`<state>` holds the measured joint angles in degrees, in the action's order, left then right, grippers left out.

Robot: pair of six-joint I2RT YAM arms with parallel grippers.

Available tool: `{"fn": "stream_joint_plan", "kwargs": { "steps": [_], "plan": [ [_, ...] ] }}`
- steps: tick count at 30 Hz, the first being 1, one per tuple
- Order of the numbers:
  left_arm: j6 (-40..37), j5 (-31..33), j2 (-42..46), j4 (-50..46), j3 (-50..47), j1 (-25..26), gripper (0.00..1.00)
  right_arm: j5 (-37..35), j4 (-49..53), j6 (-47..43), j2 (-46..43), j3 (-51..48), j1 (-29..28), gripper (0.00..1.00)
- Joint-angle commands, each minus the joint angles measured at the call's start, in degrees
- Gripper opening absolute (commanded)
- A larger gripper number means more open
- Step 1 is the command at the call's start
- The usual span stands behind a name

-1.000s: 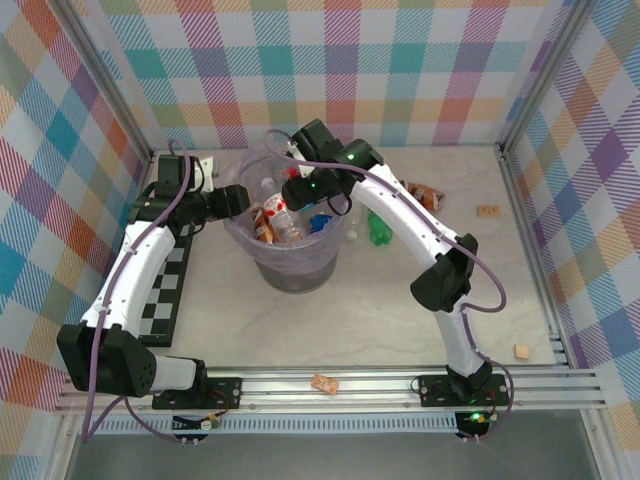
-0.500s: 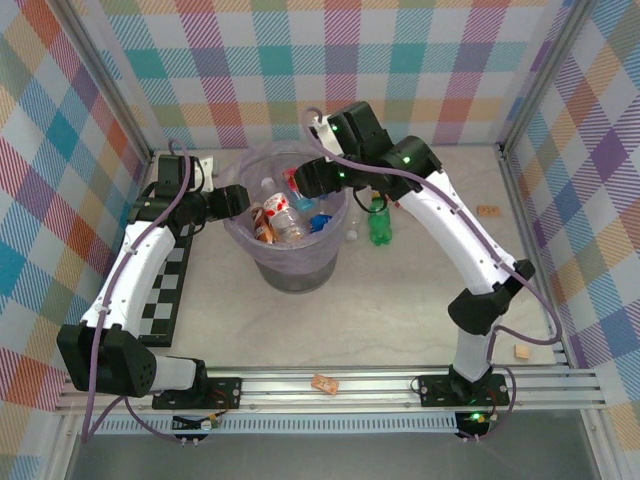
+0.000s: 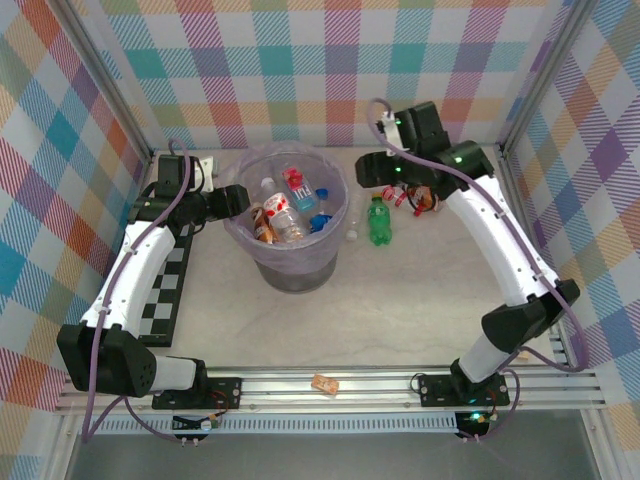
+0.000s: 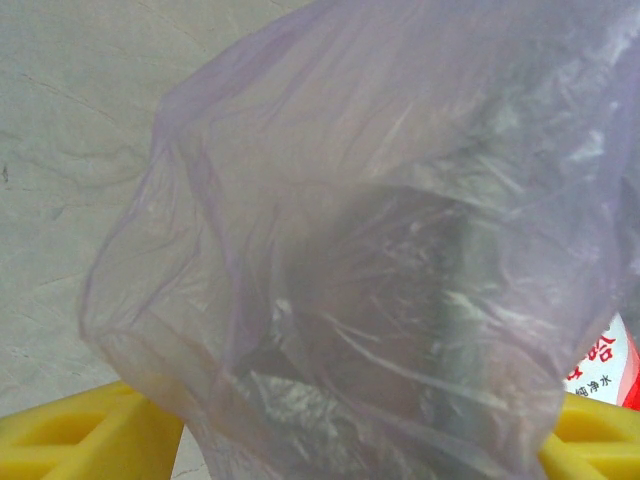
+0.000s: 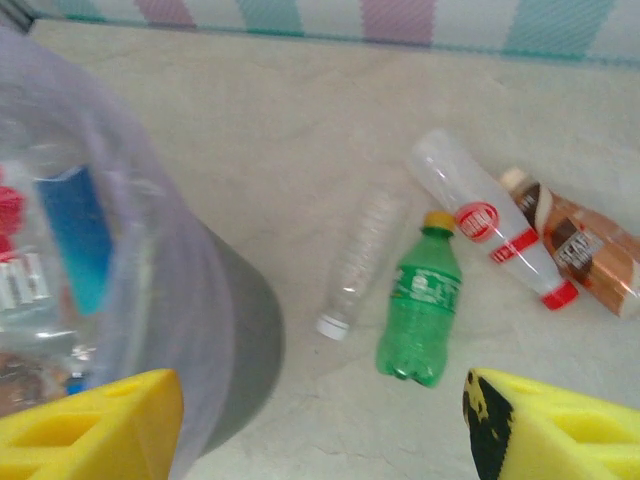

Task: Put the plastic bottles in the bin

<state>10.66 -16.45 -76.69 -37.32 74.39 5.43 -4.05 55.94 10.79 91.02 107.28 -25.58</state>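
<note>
Right hand point(image 5: 320, 425) swung right, off the bin point(image 3: 300, 268); wide, empty. Left hand point(image 4: 360, 440) straddles bin's edge; cannot tell its grip.

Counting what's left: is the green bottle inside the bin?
No, the green bottle lies on the table outside the bin, next to a clear white-capped bottle.

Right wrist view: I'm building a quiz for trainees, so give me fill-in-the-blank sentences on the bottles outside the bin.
The green bottle has a ___ cap.
Beside the bin, ___ bottles lie on the table.
The red-labelled clear bottle has a ___ cap.
Missing: yellow; four; red.
</note>
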Motion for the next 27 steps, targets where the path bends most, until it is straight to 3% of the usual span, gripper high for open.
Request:
{"fn": "stream_joint_plan", "kwargs": {
  "steps": [1,5,12,20,27],
  "plan": [
    [-1.3,1.0,-0.7,-1.7,-0.8,-0.4,0.70,4.0,-3.1,1.7,-0.5,-4.4,2.0,0.74],
    [-1.3,1.1,-0.8,-1.7,-0.7,-0.4,0.70,6.2,-5.2,2.2,1.5,-9.3,3.7,0.74],
    [-1.3,1.3,-0.8,-1.8,-0.7,-0.4,0.70,3.2,-7.5,3.0,8.9,-12.3,4.5,0.76],
    [-1.6,1.6,-0.9,-2.1,-0.6,-0.5,0.70,4.1,-9.5,4.4,21.0,-10.4,5.8,0.77],
    [-1.7,1.9,-0.9,-2.1,-0.7,-0.5,0.70,4.0,-10.7,5.5,28.9,-9.3,7.2,0.72]
  ]
}}
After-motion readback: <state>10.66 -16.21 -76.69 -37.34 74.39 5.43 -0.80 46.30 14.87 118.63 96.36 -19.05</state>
